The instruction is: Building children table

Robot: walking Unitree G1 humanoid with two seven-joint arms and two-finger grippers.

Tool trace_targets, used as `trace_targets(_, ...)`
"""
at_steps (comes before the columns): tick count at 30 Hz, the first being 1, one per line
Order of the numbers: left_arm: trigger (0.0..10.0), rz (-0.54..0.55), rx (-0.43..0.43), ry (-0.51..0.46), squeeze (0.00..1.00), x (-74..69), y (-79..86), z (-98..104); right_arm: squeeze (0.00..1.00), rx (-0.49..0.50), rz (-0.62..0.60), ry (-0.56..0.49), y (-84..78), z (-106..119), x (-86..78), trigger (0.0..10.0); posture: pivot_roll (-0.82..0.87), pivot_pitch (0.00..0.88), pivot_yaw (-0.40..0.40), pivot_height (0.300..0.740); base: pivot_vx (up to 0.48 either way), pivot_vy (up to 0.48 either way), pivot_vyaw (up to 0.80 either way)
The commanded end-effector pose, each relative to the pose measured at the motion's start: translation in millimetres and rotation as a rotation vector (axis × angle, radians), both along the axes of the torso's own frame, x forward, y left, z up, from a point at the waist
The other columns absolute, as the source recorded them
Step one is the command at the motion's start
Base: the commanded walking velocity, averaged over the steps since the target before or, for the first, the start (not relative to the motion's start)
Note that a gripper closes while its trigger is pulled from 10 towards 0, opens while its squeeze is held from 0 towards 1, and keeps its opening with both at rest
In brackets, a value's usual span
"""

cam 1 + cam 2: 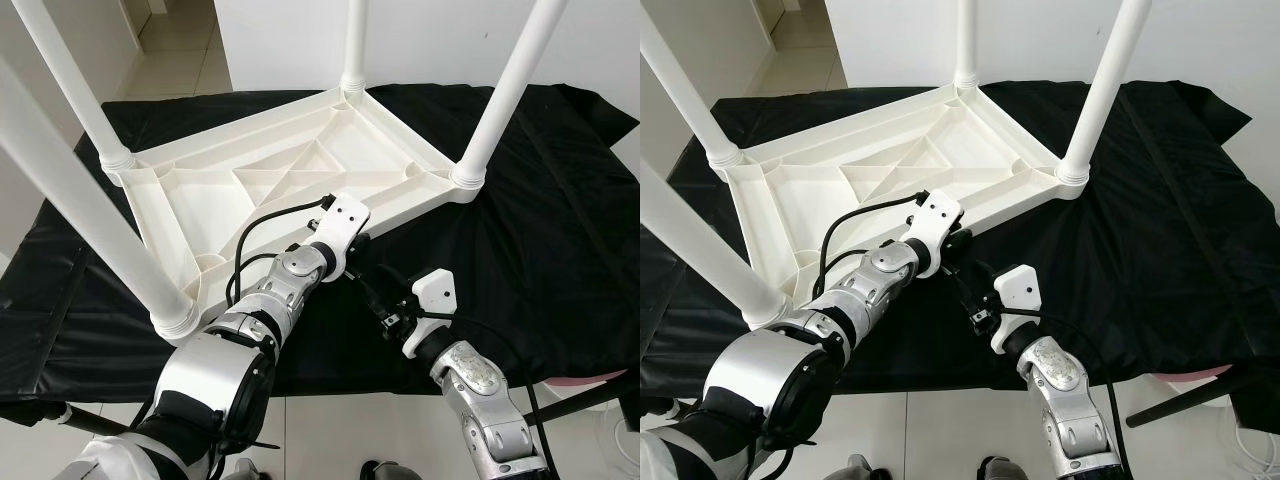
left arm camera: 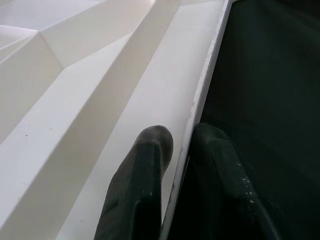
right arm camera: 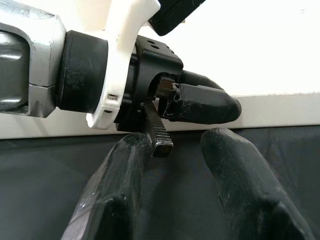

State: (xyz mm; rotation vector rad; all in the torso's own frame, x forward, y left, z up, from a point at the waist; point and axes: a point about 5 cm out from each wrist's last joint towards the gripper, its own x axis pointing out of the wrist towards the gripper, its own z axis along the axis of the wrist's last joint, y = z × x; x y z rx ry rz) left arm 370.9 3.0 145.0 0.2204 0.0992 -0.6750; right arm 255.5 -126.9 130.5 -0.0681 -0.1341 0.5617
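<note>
Across the middle of the left eye view, a white plastic children's table lies upside down on a black cloth that covers the work surface, its ribbed underside facing up and four white legs rising from its corners toward the top of the frame. The nearest leg crosses the left side of the frame on a slant, seated in its round socket at the lower-left corner of the table. The left gripper reaches in from the lower left to the table's near edge, just below centre; in the left wrist view its two black fingers are closed on the thin white rim, one finger on the inner white face and the other on the outer side over the cloth. The right gripper comes up from the lower right of the frame and stops just beside the left one, low over the cloth; in the right wrist view its fingers stand apart with nothing between them, pointing at the left gripper's black body and the table's edge. Pale tiled floor shows in the upper left beyond the cloth.
</note>
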Motion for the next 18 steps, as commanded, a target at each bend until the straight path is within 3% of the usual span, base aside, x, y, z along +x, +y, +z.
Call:
trace_targets(1, 9.3, 0.097, -0.031, -0.025, 0.0, 0.8, 2.8, -0.7, 0.0, -0.006, -0.002, 0.01, 1.6, -4.6, -1.2, 10.0, -0.14, 0.065, 0.089, 0.74, 0.0, 0.0, 0.0)
trace_targets(2, 9.3, 0.097, -0.031, -0.025, 0.0, 0.8, 2.8, -0.7, 0.0, -0.006, -0.002, 0.01, 1.6, -4.6, -1.2, 10.0, -0.14, 0.065, 0.089, 0.74, 0.0, 0.0, 0.0)
trace_targets(3, 10.0, 0.072, -0.033, -0.03, 0.0, -0.9, 0.2, -1.0, 0.0, -0.004, -0.005, 0.009, 1.5, -4.6, -0.6, 10.0, -0.14, 0.065, 0.088, 0.74, 0.0, 0.0, 0.0)
trace_targets(5, 10.0, 0.036, -0.041, -0.038, 0.0, -2.8, -2.0, -0.8, 0.0, -0.003, -0.007, 0.008, 1.8, -4.6, 0.0, 10.0, -0.14, 0.065, 0.088, 0.74, 0.0, 0.0, 0.0)
trace_targets(6, 10.0, 0.005, -0.049, -0.047, 0.19, -4.2, -2.8, -0.3, 0.0, -0.002, -0.004, 0.009, 2.6, -5.1, 0.5, 10.0, -0.13, 0.06, 0.081, 0.74, 0.0, 0.0, 0.0)
trace_targets(7, 10.0, -0.028, -0.062, -0.057, 1.0, -5.4, -2.6, 0.6, 0.0, -0.002, -0.001, 0.009, 3.6, -5.6, 1.1, 10.0, -0.12, 0.058, 0.077, 0.74, 0.0, 0.0, 0.0)
trace_targets(10, 10.0, -0.078, -0.091, -0.076, 1.0, -7.0, -1.1, 3.0, 0.0, -0.003, 0.004, 0.009, 5.0, -5.9, 2.3, 10.0, -0.12, 0.056, 0.075, 0.74, 0.0, 0.0, 0.0)
trace_targets(12, 10.0, -0.149, -0.104, -0.146, 1.0, -10.7, -0.8, 8.7, 0.0, 0.0, 0.0, 0.003, 5.0, -5.2, 4.4, 10.0, -0.11, 0.051, 0.069, 0.74, 0.0, 0.0, 0.0)
trace_targets(15, 10.0, -0.149, -0.104, -0.146, 1.0, -10.7, -0.8, 8.7, 0.0, 0.0, 0.0, 0.003, 5.0, -5.2, 4.4, 10.0, -0.11, 0.051, 0.069, 0.74, 0.0, 0.0, 0.0)
trace_targets(16, 10.0, -0.172, -0.126, -0.168, 0.95, -12.3, 0.5, 11.9, 0.0, 0.004, -0.008, 0.0, 4.6, -4.9, 6.2, 10.0, -0.1, 0.05, 0.067, 0.74, 0.0, 0.0, 0.0)
trace_targets(17, 10.0, -0.183, -0.17, -0.238, 0.0, -14.5, 11.2, 22.3, 0.0, 0.018, -0.026, -0.011, 4.4, -2.8, 10.6, 10.0, -0.08, 0.049, 0.057, 0.74, 0.0, 0.0, 0.0)
trace_targets(18, 10.0, -0.183, -0.17, -0.238, 0.0, -14.5, 11.2, 22.3, 0.0, 0.018, -0.026, -0.011, 4.4, -2.8, 10.6, 10.0, -0.08, 0.049, 0.057, 0.74, 0.0, 0.0, 0.0)
